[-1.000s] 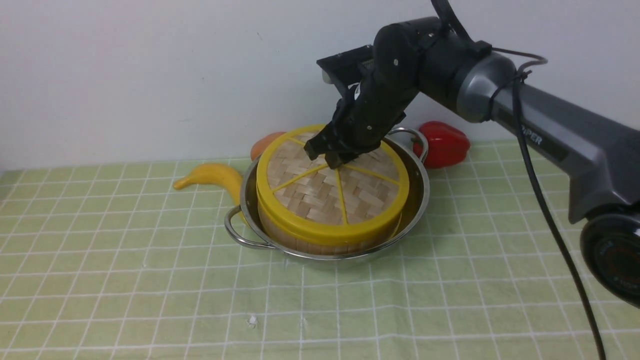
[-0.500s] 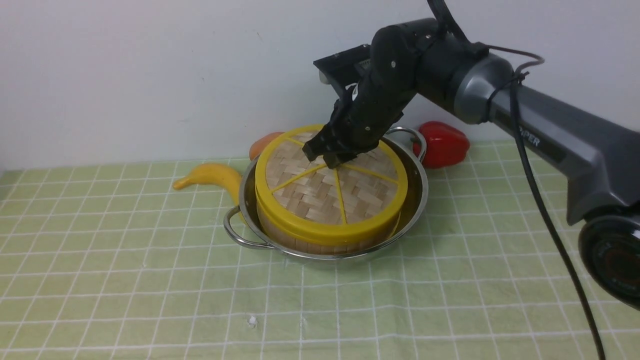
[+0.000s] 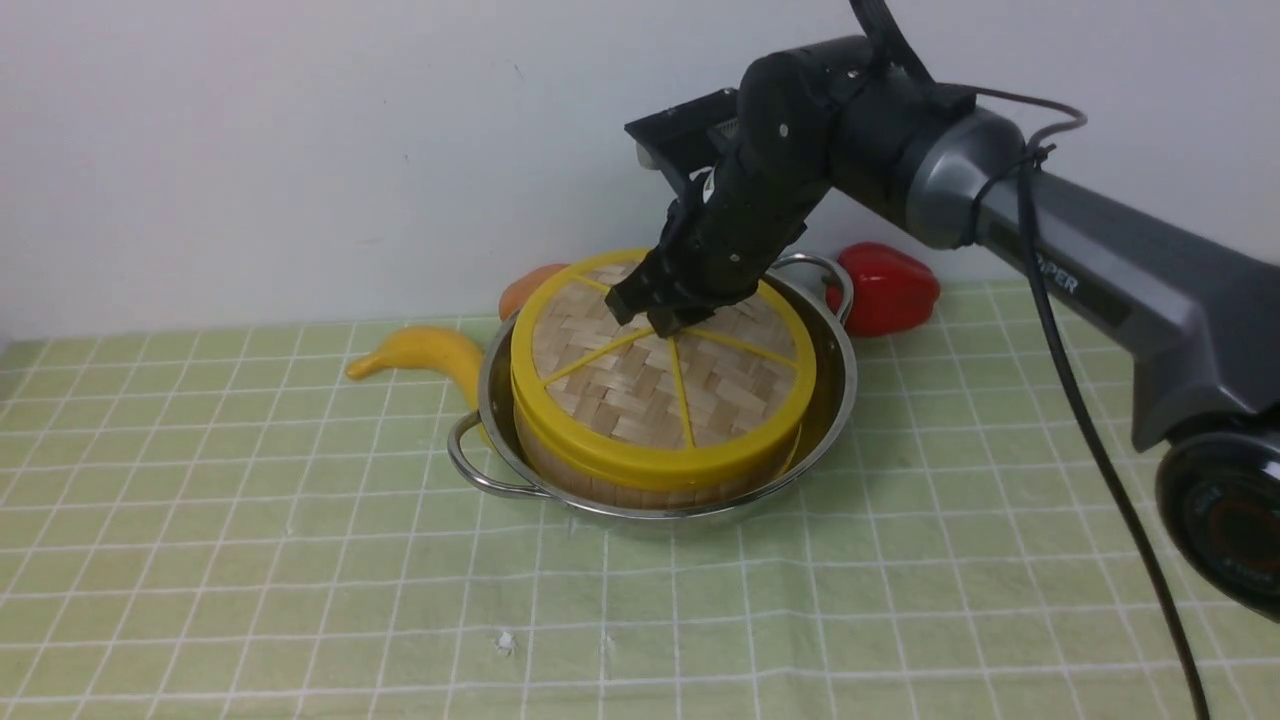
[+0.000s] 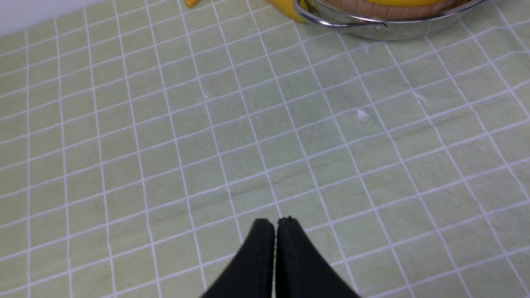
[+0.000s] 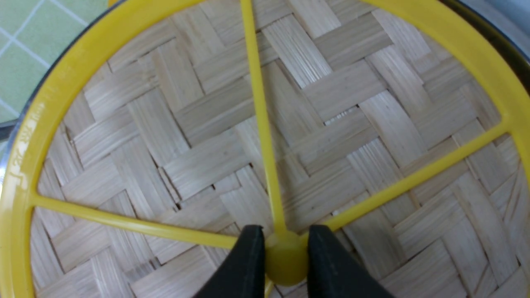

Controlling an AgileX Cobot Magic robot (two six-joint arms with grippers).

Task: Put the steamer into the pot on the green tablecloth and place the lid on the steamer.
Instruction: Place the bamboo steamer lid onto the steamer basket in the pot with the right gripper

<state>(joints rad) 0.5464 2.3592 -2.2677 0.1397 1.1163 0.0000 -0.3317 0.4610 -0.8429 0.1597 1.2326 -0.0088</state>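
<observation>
Yellow round the rim, pale woven bamboo inside, thin yellow spokes meeting at a small centre knob (image 5: pixel 285 258): enough to mark out the lid (image 3: pixel 665 385). Lies flat and level on the steamer (image 3: pixel 640 485), rim over rim, with no gap showing from the front. Hides the dumplings altogether and leaves only a low band of the steamer's bamboo wall in sight under the yellow edge.

Seated, in turn, inside the pot (image 3: pixel 830 400), shiny steel rim ringing it all the way round, one looped handle toward the near left and one toward the far right. Stands on the green tablecloth (image 3: pixel 250 560) close to the far edge of the desk, about midway along it, with a banana (image 3: pixel 425 352) touching or just beside its left side and a red pepper (image 3: pixel 890 285) just beyond its far-right handle.

Judged from this, both placements look done. Remaining, probably: letting go of the knob and lifting the arm clear without dragging the lid askew.

Right end effector (image 5: pixel 285 244): grasping the lid by its knob, one black finger pressed against each side. Left end effector (image 4: pixel 276 225): clenched, holding nothing, hovering over bare cloth well apart from the pot.
</observation>
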